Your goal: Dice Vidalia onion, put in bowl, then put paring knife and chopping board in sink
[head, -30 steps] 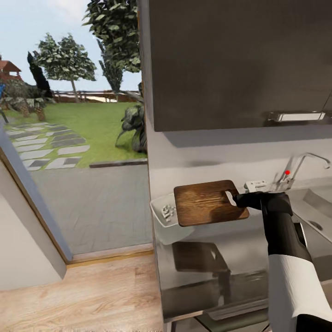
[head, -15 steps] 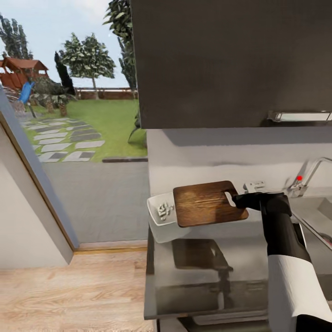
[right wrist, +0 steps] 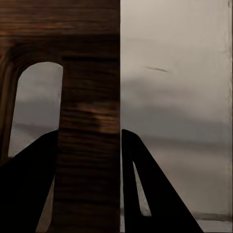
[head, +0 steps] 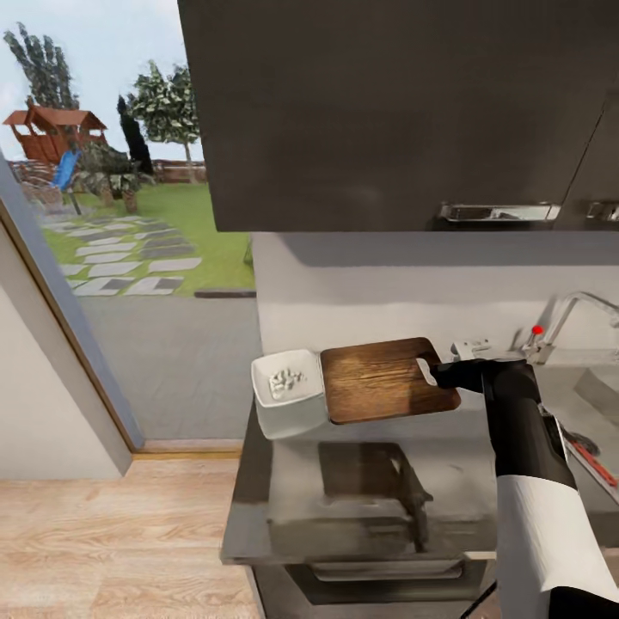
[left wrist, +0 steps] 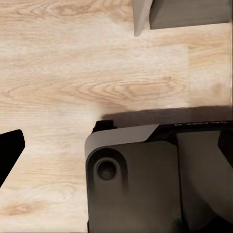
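Right pincer (head: 437, 373) clamped on the chopping board (head: 384, 379) at its handle end, just beside the slot hole. Right wrist view: both dark fingers (right wrist: 29, 189) press either side of the board's (right wrist: 87, 121) end strip, slot hole to one side. Board held level in the air above the worktop (head: 344, 499), its dark reflection showing on the grey surface below. Right arm, black forearm with white upper sleeve, reaches in from the near right.

Bowl (head: 288, 402) sits at the far left corner of the worktop, white, squarish, with pale diced onion (head: 285, 381) pieces inside. Board's left edge overlaps the bowl's right rim in the head view; contact cannot be told.

Sink (head: 593, 387) at the far right, partly cut off by the frame edge; chrome faucet (head: 563, 322) with red dot behind it. Paring knife (head: 595, 464) with red handle lies at the right edge, near the arm; whether in the basin or on the drainboard cannot be told.

Left pincer (left wrist: 9, 150): one dark fingertip over the wooden floor (left wrist: 73, 73), state cannot be told. Robot's dark base (left wrist: 155, 179) below it.

Dark wall cabinets (head: 387, 112) above. Glass door left, garden (head: 129, 215) outside.
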You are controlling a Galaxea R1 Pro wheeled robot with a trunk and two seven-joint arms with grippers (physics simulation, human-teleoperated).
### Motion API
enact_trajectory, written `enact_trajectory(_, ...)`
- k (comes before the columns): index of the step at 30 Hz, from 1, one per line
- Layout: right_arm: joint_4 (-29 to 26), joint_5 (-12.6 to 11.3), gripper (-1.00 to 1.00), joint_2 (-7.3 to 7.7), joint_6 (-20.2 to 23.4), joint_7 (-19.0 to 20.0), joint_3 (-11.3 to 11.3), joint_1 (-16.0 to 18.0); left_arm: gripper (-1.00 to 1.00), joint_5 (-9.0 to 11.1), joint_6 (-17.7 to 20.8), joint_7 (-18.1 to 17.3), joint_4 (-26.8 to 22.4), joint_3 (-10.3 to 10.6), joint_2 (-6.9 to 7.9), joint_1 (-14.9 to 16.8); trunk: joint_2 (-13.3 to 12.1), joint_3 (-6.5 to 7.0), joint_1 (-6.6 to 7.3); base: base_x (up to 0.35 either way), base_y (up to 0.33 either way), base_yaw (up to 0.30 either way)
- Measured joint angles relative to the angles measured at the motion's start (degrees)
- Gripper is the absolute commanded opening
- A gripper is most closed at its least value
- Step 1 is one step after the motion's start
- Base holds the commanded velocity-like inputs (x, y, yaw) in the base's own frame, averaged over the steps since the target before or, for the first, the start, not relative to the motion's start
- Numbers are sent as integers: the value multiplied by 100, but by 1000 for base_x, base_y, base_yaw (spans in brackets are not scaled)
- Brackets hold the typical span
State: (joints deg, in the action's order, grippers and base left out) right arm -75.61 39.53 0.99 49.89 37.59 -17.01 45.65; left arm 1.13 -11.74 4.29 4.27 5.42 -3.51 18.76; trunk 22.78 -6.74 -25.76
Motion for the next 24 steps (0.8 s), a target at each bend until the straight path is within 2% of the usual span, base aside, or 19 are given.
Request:
enact_trajectory(11,14,12,-100,4,5,-23,-22,0,100,0,-1,0,0,0,3,-2,0,0,0,-148,-316,0)
enact_trajectory(14,135,32,-100,4,7,-207,-59,-1,100,0,-1,0,0,0,4,0,-1,-1,0,-136,-318,0)
enact_trajectory(17,291,80,-100,-1,-12,-631,-464,1,100,0,-1,0,-1,-1,4,0,0,0,0,-125,-320,0)
enact_trajectory(18,312,60,-100,-5,-8,-759,-661,1,100,0,-1,0,-1,-1,4,0,0,0,0,-119,-320,0)
enact_trajectory(19,331,36,-100,-10,-7,-936,-949,2,100,0,-1,0,-1,-2,4,-2,0,1,0,-118,-320,0)
enact_trajectory(20,351,170,-100,-13,-40,-1058,-1122,0,100,0,-1,0,-1,-2,4,-1,0,-1,0,-117,-320,0)
enact_trajectory(22,467,23,-100,-16,-3,-1343,-1376,-1,100,0,3,0,0,-2,4,0,0,-1,0,-115,-320,0)
enact_trajectory(23,610,21,-100,-10,-14,-1631,-1556,-1,100,0,5,0,0,-2,4,0,-1,-1,0,-110,-321,0)
enact_trajectory(24,691,125,-100,-3,-55,-1852,-1701,-1,100,0,6,0,-1,-2,4,-2,-1,-1,0,-106,-321,0)
